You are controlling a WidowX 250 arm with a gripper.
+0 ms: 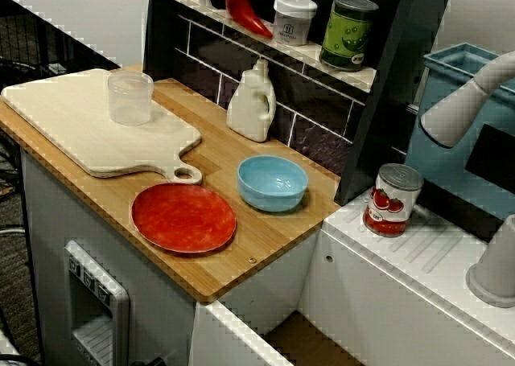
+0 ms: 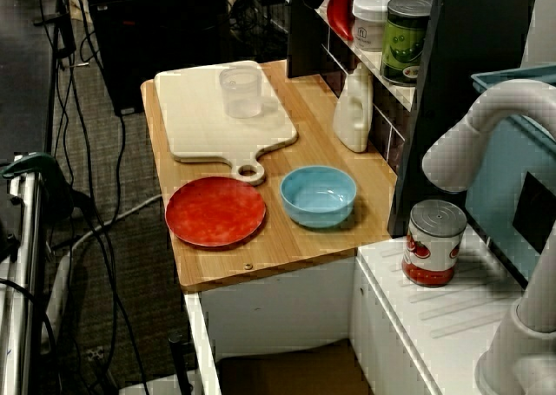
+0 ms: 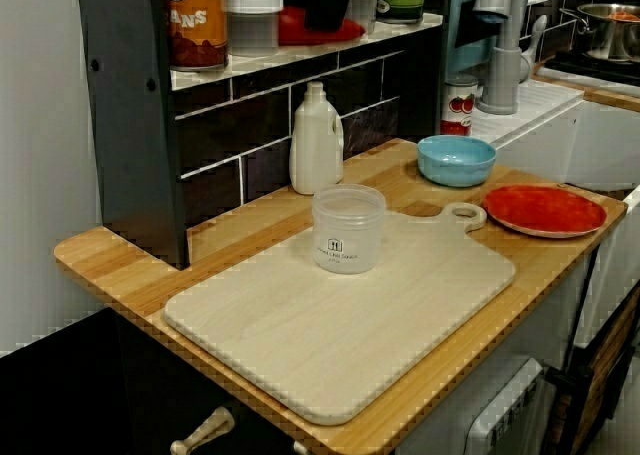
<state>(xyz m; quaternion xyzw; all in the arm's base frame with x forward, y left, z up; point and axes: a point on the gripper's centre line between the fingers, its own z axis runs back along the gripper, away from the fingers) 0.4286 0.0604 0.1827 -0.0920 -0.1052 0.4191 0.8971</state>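
Note:
My gripper [image 3: 328, 0] is a dark block up at the wall shelf [image 1: 338, 67], cut off by the top edge in every view. It sits right at a red pepper [image 1: 245, 14] lying on that shelf, and in the low view along the counter it covers the middle of the pepper [image 3: 348, 30]. Its fingers are hidden, so contact with the pepper cannot be judged. A white lidded jar [image 1: 293, 18] and a green can [image 1: 348, 32] stand to the pepper's right. A white faucet stands at the right.
On the wooden counter [image 1: 241, 261] lie a pale cutting board [image 1: 80, 125] with a clear cup [image 1: 130, 97], a white bottle [image 1: 252, 102], a blue bowl [image 1: 272, 183] and a red plate [image 1: 183, 217]. A tomato can [image 1: 392, 199] stands on the white drainboard beside a blue rack [image 1: 459, 64].

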